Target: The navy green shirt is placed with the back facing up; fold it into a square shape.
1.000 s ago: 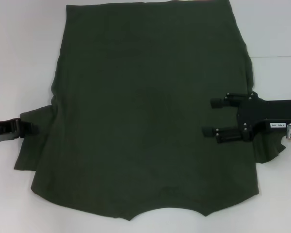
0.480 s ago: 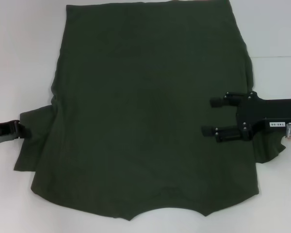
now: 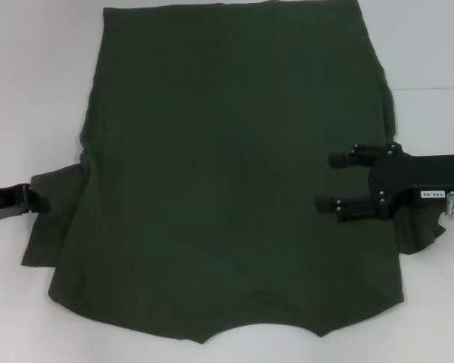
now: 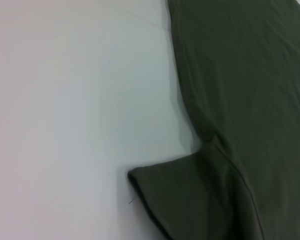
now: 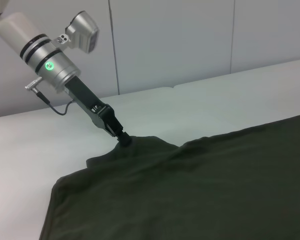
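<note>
The navy green shirt point(image 3: 234, 174) lies flat on the white table with its plain back up and its collar end toward me. My left gripper point(image 3: 39, 200) is at the tip of the shirt's left sleeve point(image 3: 53, 219). In the right wrist view the left gripper point(image 5: 124, 140) is pinched on the sleeve edge, and the cloth rises to it in a small peak. Over the shirt's right side, my right gripper point(image 3: 331, 181) hovers open, fingers point(image 3: 342, 159) pointing toward the middle. The right sleeve point(image 3: 422, 236) sticks out from under that arm. The left wrist view shows the left sleeve point(image 4: 190, 195), part of the shirt's body and bare table.
White table point(image 3: 30, 91) surrounds the shirt on the left and right. Behind the table stands a grey panelled wall point(image 5: 170, 40). The left arm point(image 5: 55, 65) slants down from above the table's left side.
My left gripper has shifted slightly outward, away from the shirt's body, along the sleeve tip. The right gripper and the shirt have stayed where they were.
</note>
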Action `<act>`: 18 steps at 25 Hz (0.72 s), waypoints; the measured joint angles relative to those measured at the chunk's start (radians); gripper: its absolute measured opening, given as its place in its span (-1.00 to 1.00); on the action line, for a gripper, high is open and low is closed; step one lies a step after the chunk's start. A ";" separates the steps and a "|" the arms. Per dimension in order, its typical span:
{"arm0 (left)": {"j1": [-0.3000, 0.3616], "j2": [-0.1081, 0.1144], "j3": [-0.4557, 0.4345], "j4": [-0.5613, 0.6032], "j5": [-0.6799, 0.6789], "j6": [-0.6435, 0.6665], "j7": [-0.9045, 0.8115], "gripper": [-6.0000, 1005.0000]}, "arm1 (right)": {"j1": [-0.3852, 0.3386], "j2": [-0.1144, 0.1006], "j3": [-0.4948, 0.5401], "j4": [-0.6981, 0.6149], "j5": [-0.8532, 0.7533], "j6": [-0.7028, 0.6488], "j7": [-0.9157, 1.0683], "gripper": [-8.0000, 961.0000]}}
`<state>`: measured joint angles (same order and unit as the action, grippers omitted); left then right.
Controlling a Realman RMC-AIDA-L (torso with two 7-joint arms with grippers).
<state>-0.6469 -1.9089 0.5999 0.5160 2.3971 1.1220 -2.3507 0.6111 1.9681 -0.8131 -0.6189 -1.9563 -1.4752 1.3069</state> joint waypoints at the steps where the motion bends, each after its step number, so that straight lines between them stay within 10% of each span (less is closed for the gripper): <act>1: 0.000 0.002 0.000 0.002 0.001 0.003 -0.001 -0.99 | 0.000 0.000 0.000 0.000 0.000 0.000 0.000 0.86; 18: -0.041 0.070 -0.057 0.110 0.128 0.170 -0.061 -0.99 | 0.005 0.006 0.000 0.002 -0.001 0.013 0.000 0.86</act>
<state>-0.6878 -1.8394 0.5426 0.6262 2.5247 1.2919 -2.4116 0.6165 1.9737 -0.8130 -0.6173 -1.9575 -1.4620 1.3069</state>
